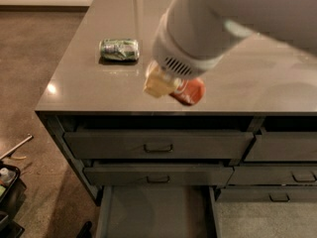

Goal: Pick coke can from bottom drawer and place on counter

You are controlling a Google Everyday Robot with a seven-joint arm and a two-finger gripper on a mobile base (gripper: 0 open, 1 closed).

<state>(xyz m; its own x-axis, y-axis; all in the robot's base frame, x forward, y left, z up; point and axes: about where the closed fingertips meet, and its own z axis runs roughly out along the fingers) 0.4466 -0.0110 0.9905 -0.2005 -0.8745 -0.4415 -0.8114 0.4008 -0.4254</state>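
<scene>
The red-orange coke can [191,92] hangs tilted just over the front part of the counter [84,86], held at the tip of my gripper [172,87]. The gripper is shut on the can, and one pale yellow finger [157,85] shows to the can's left. My thick white arm covers the upper right of the view and hides the rest of the can. Below, the bottom drawer [153,212] is pulled open and its flat tray is bare where it shows.
A green-and-silver can [119,49] lies on its side at the counter's left rear. Two dark drawers with rectangular handles [158,147] sit under the counter edge, with more drawers to the right. Brown floor and dark clutter [7,182] lie at the left.
</scene>
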